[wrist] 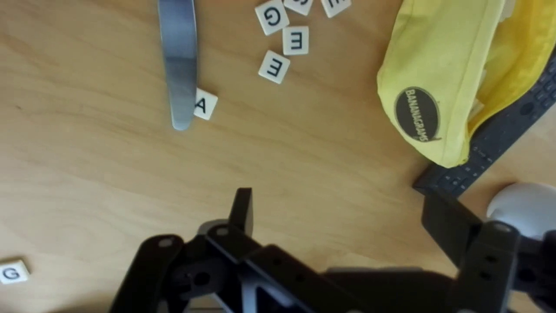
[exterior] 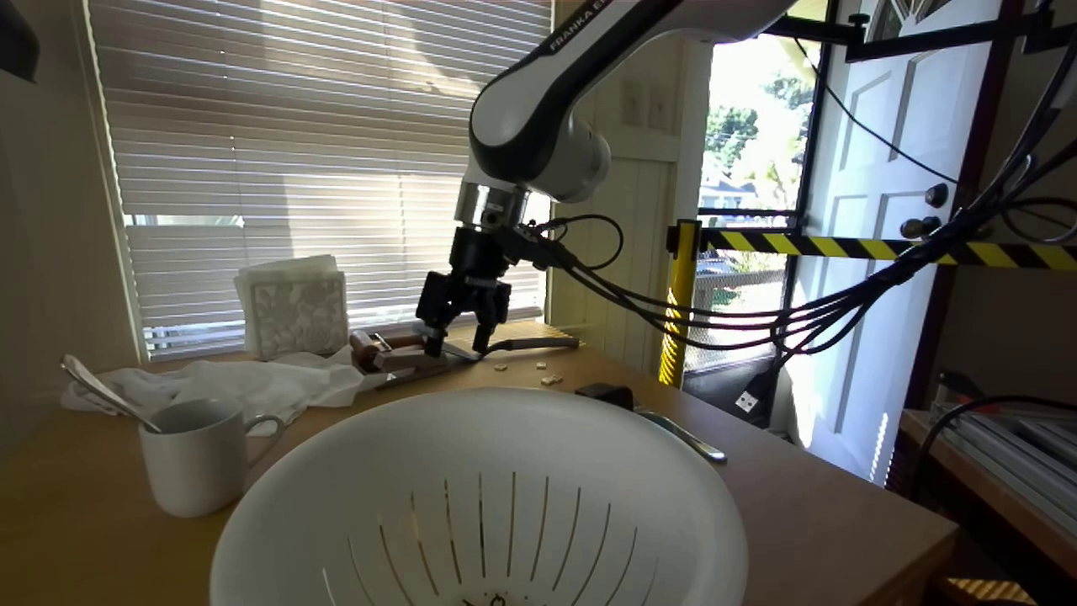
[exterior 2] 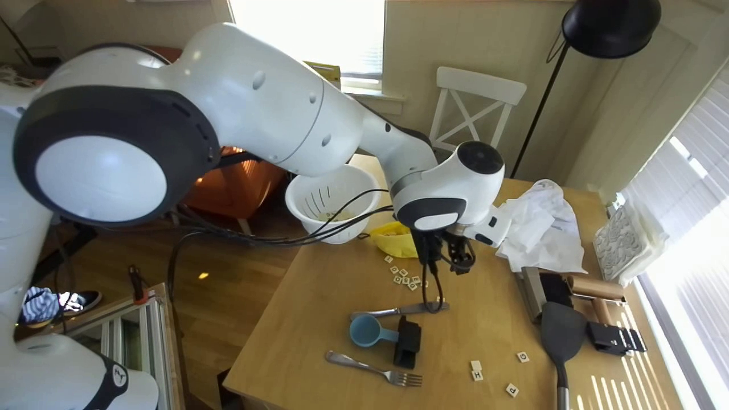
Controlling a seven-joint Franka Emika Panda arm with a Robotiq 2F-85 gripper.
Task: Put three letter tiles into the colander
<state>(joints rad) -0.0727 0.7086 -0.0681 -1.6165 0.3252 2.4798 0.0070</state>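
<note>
My gripper stands open with bare table between its widely parted fingers. In an exterior view the gripper hangs above the far part of the table. The colander fills the foreground there; small pale bits show low inside the colander from elsewhere, too small to identify. In the wrist view, loose letter tiles lie beyond the jaws: a G tile, an E tile and an A tile partly covered by a knife. Another G tile sits far left. A P tile and H tile lie near the window side.
A yellow pouch rests on a dark keyed slab. The knife, blue scoop, black block, fork and spatula lie about. A mug with a utensil stands beside the colander.
</note>
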